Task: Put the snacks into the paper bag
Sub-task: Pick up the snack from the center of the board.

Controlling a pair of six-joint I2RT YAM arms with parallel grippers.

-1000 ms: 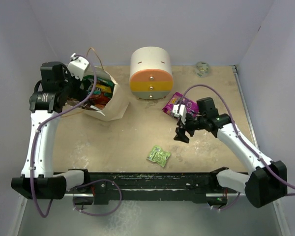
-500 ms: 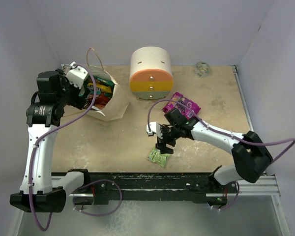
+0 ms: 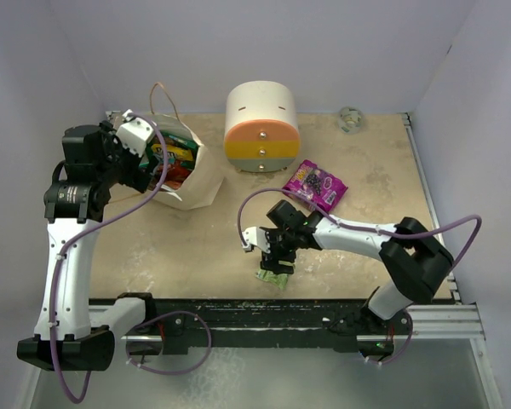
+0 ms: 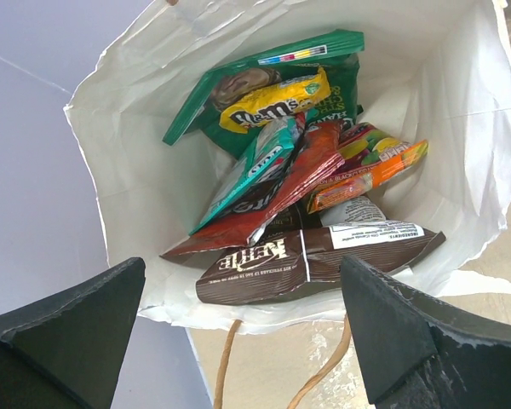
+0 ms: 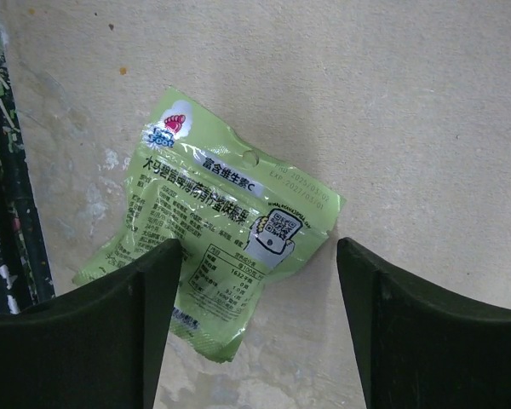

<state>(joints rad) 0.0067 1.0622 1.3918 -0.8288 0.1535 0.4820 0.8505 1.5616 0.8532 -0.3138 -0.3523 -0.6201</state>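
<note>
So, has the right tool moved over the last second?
Yes. The right tool swung left and down in the top view, from beside the flat purple packet to above the small lime-green plastic packet.

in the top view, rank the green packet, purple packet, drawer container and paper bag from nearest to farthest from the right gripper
1. green packet: just beneath the right gripper, by the near edge.
2. purple packet: farther back, to the right.
3. drawer container, back centre, and paper bag, back left: too close to call.
</note>
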